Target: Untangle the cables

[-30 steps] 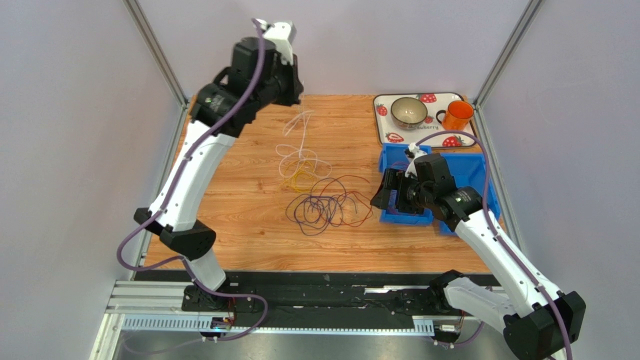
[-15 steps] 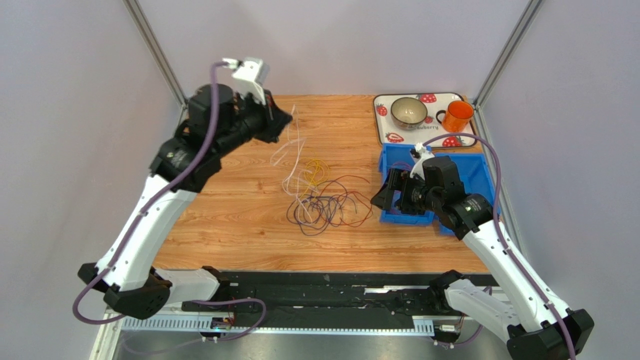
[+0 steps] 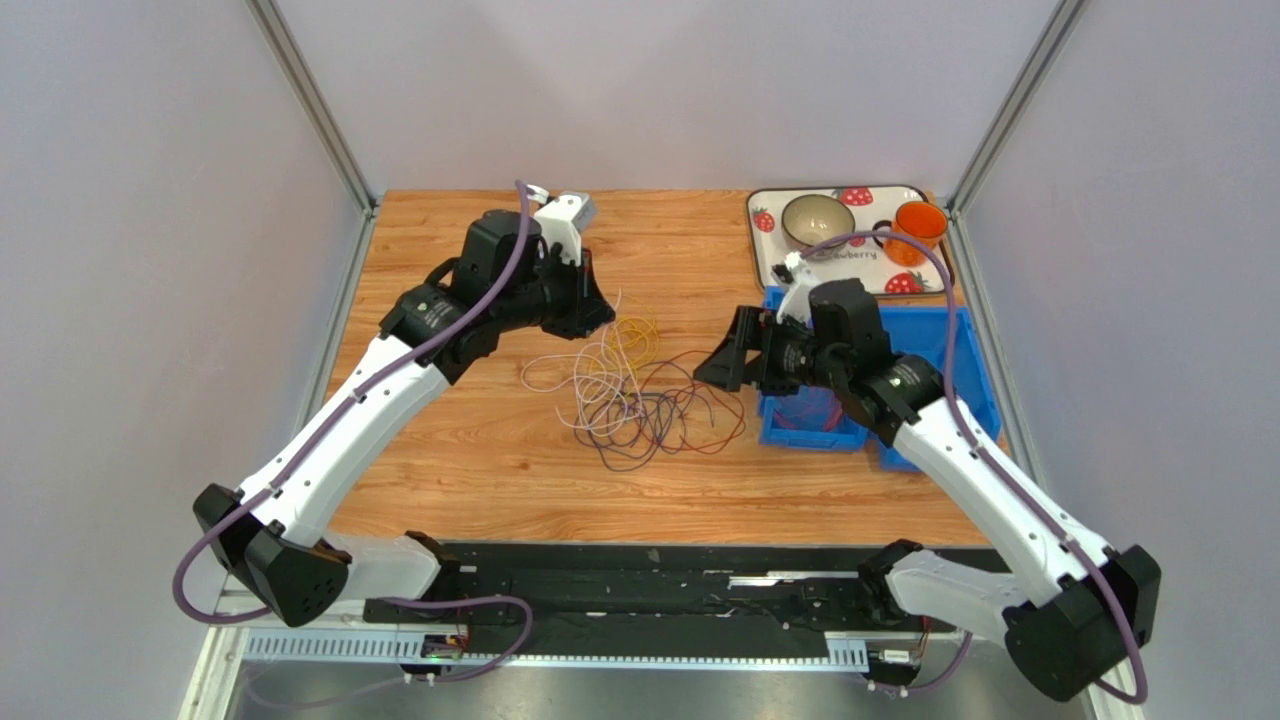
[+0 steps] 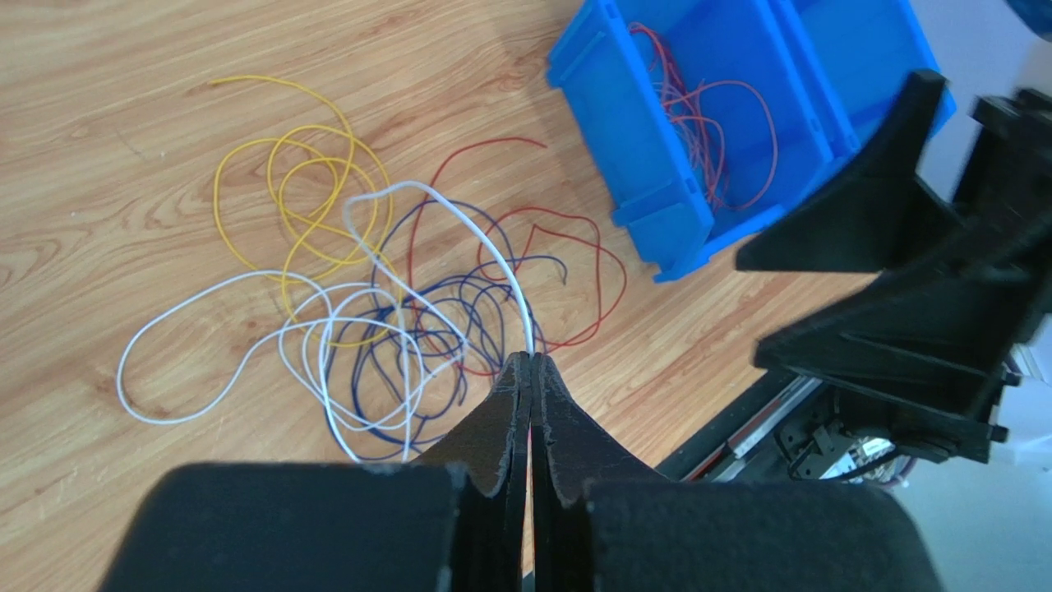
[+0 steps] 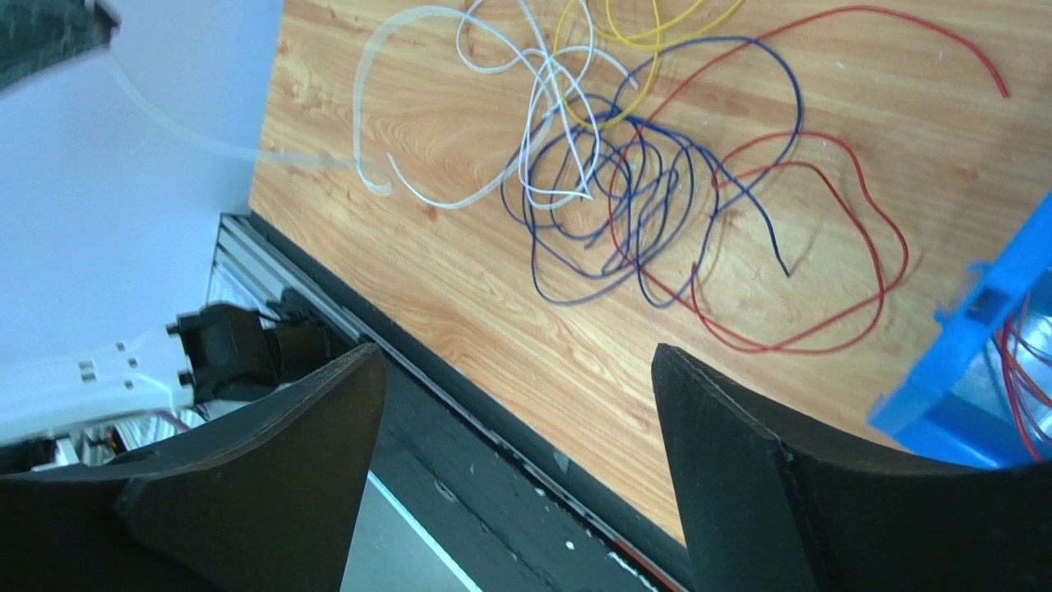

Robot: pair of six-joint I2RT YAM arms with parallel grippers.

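Observation:
The cables (image 3: pixel 646 402) lie in a loose tangle on the wooden table: white, yellow (image 4: pixel 284 84), red (image 4: pixel 593 241) and purple (image 4: pixel 457 296) loops crossing one another. My left gripper (image 4: pixel 531 358) is shut on a white cable (image 4: pixel 426 188), which arcs from the fingertips down into the pile. From above, that gripper (image 3: pixel 601 312) hangs just left of and behind the tangle. My right gripper (image 3: pixel 729 360) hovers at the tangle's right edge. In its wrist view the right gripper (image 5: pixel 516 358) is wide open with nothing between its fingers, and the red (image 5: pixel 864 234) and purple (image 5: pixel 617 210) loops lie ahead.
A blue bin (image 3: pixel 932 353) holding red wires (image 4: pixel 710 123) stands right of the tangle, under the right arm. Behind it is a strawberry tray (image 3: pixel 781 267) with a bowl (image 3: pixel 819 222) and an orange cup (image 3: pixel 917 228). The black front rail (image 5: pixel 494 432) runs along the near edge.
My left arm has come down from high at the back to the tangle, still pinching the white cable, which now drapes slack. The right gripper moved left and back from the bin.

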